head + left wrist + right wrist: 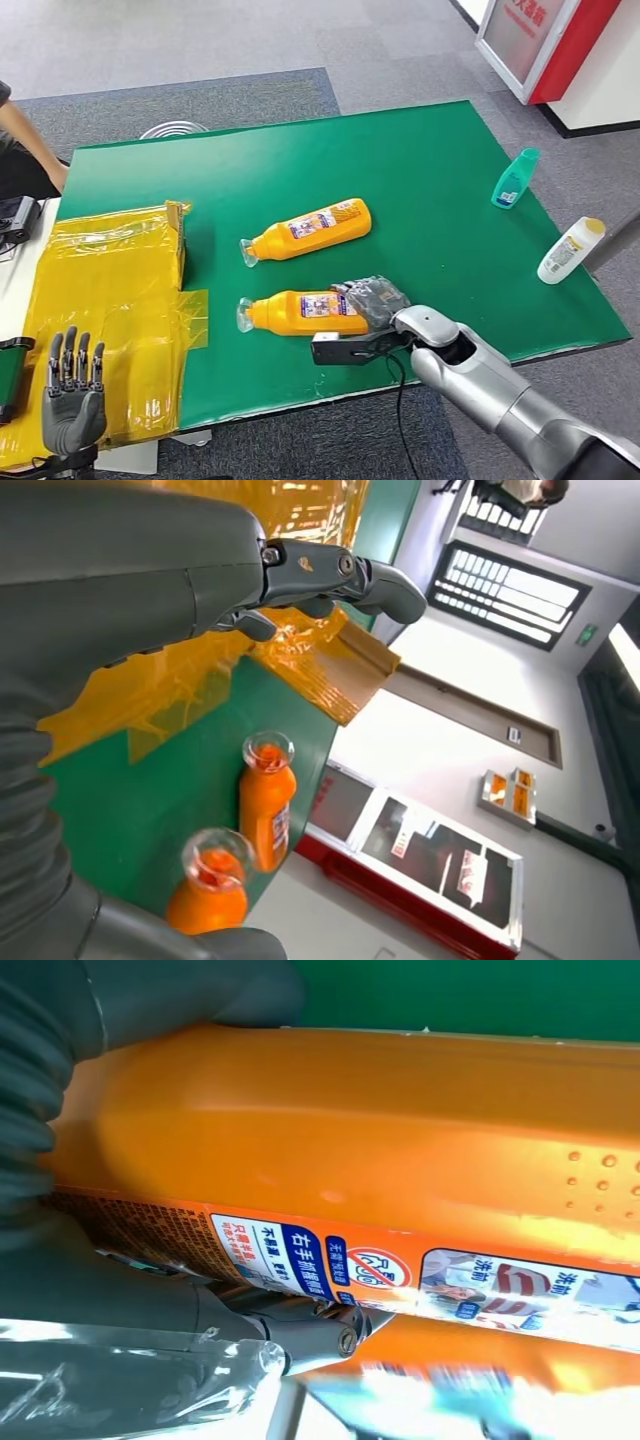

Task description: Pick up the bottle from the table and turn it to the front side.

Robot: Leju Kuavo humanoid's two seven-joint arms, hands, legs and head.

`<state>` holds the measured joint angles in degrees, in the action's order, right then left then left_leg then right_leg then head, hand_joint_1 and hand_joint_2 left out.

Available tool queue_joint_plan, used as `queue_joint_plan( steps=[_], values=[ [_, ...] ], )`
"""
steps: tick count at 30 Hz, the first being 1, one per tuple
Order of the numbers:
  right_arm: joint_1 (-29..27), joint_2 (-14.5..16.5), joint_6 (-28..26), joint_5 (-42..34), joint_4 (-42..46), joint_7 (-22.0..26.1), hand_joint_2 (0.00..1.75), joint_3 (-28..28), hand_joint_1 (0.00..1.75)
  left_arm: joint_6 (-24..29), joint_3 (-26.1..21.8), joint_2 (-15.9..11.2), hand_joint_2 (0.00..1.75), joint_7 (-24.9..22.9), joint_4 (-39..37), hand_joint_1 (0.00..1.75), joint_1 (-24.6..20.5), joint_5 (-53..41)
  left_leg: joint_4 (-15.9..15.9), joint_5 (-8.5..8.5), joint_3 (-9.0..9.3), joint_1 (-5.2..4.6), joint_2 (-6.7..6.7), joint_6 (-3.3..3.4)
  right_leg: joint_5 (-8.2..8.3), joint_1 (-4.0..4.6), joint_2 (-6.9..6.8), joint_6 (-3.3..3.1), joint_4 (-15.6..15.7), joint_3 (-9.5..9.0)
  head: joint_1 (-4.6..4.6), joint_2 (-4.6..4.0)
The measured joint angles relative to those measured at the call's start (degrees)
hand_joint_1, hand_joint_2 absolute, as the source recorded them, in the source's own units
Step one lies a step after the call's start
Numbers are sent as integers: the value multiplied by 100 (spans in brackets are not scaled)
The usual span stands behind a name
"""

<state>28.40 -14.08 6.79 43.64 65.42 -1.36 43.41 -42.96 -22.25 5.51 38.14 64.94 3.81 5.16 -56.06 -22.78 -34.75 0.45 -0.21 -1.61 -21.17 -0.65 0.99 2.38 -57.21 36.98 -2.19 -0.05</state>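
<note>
Right robot hand clamps the near bottle lying on the counter, ready for lifting; left robot hand hangs open.

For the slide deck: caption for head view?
Right hand grips the near orange bottle lying on the green table.

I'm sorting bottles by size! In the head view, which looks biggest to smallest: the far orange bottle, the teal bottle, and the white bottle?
1. far orange bottle, clearly the largest.
2. white bottle.
3. teal bottle.

The last two look close in size, and the teal one lies farther from the camera, so their order is unsure.
</note>
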Motion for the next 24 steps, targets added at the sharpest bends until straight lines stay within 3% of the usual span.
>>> queue_joint_plan(
  steps=[9,13,24],
  values=[
    [-757,19,-509,80,1375,554,175,-457,175,-203,-493,171,175,0,312,0,125,-209,0,-1,-4,1,-2,1,-4,0,-2,0,0,0,-1,-1],
    [-1162,234,-774,0,1751,908,175,-644,175,-138,-423,293,175,0,643,0,238,-488,0,-1,-4,0,-2,1,-4,0,-2,0,0,1,-1,0],
    [-2166,1227,-1468,-242,2079,1544,175,-966,175,1199,1321,292,175,-277,2200,0,686,-881,0,-5,-4,1,-2,-2,-10,1,-3,1,0,2,-1,0]
  ],
)
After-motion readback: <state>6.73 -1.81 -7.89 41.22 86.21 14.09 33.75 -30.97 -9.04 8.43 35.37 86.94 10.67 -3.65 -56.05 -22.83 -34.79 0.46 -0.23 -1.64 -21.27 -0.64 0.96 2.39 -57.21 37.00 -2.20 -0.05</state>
